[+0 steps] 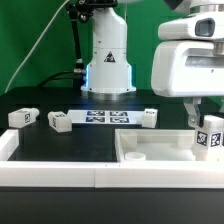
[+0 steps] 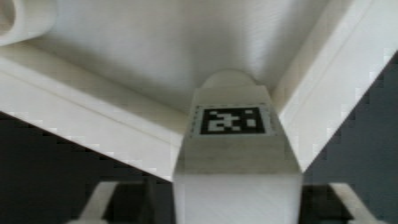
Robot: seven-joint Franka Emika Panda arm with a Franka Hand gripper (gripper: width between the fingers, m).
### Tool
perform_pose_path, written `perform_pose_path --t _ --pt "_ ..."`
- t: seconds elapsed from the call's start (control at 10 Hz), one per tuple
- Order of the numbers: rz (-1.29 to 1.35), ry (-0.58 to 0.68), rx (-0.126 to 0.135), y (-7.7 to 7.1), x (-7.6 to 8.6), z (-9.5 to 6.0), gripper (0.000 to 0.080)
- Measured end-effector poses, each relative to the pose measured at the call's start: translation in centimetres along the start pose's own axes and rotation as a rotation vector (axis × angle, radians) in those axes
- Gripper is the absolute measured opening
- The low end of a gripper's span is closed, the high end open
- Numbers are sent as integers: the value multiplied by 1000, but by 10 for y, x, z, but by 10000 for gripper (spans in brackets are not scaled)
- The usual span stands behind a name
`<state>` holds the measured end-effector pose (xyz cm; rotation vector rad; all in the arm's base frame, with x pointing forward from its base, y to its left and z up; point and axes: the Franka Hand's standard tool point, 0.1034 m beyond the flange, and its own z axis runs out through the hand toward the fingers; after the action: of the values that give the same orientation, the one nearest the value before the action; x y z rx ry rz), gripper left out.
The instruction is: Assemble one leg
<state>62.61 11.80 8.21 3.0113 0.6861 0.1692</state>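
Between the pincer's open fingers, the leg (image 1: 206, 136) (white, tagged) seems upright.

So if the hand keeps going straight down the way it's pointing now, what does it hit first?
The hand's open fingers are around a leg that stands at a corner of the big white panel. Going straight on, the hand would probably meet the leg or the panel's corner first, though depth is hard to judge.

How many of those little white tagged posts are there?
4: three legs lie on the black table; the fourth leg stands at the white panel's corner between the pincer's open fingers.
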Motion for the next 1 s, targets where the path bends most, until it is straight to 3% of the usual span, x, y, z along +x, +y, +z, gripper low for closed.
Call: perform_pose_path --t 0.1,0.4,1.0 --pt "0 0 0 0 0 0 290" --pt "63 0 1 0 0 0 292" --pt "622 6 13 0 0 0 292"
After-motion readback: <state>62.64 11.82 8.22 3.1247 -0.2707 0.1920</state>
